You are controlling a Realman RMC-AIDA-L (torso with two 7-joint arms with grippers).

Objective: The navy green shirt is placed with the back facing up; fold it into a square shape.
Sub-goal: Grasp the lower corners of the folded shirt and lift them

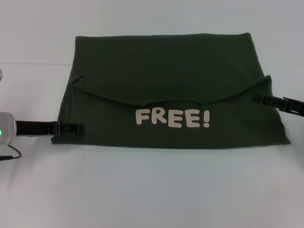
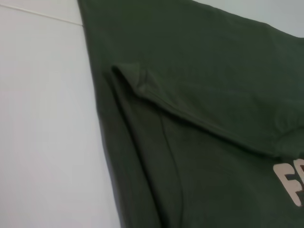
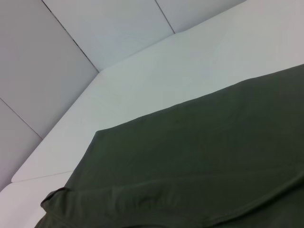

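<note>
The shirt [image 1: 166, 80] lies long side to side between the left gripper [image 1: 71, 127] and right gripper [image 1: 266, 99], each at a side edge, grip unclear.

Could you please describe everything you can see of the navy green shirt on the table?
The navy green shirt is dark olive, soft-looking cloth, lying flat on the white table. Its near part is folded over the back, showing cream "FREE!" lettering and a curved edge. The left pincer meets its near-left corner; the right pincer meets its right edge.
</note>
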